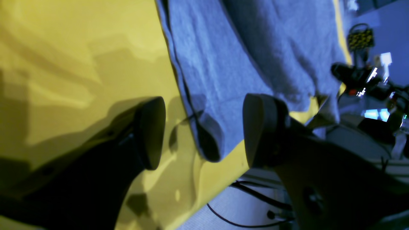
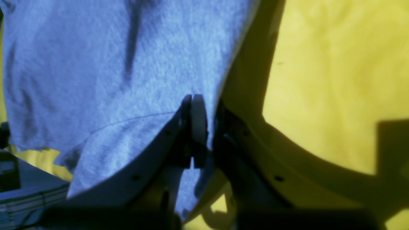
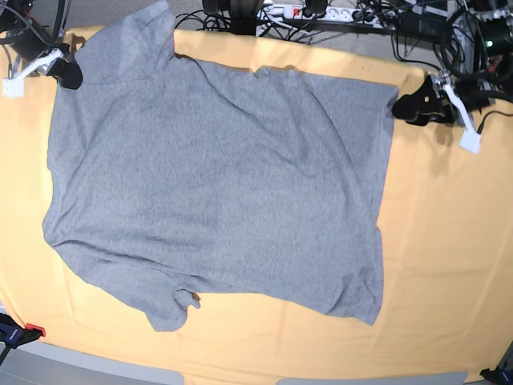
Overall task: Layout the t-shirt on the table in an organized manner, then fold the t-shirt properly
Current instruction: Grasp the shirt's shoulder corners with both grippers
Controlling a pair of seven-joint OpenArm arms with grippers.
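The t-shirt (image 3: 216, 184) lies spread across the table (image 3: 449, 265), plain grey side up, filling the left and middle of the base view. One short edge runs down the right side from about 1 o'clock to 5 o'clock. A sleeve (image 3: 172, 309) sticks out at 7 o'clock, and another part reaches past the table's far edge at 11 o'clock. Shallow wrinkles cross the cloth, and one corner at the far right is slightly rumpled.

The right gripper (image 2: 193, 105) sits at 10 o'clock in the base view, at the shirt's far-left edge. In its wrist view the jaws are pressed together with grey fabric pinched between them, near a stitched seam, and the shirt's edge falls just to their right over yellow table.

The left gripper (image 1: 204, 127) is at 2 o'clock in the base view, by the shirt's far-right corner. Its wrist view shows the two fingers well apart, with the folded shirt corner (image 1: 209, 143) lying between them, touched by neither. Cables (image 3: 321, 16) lie beyond the table's far edge.
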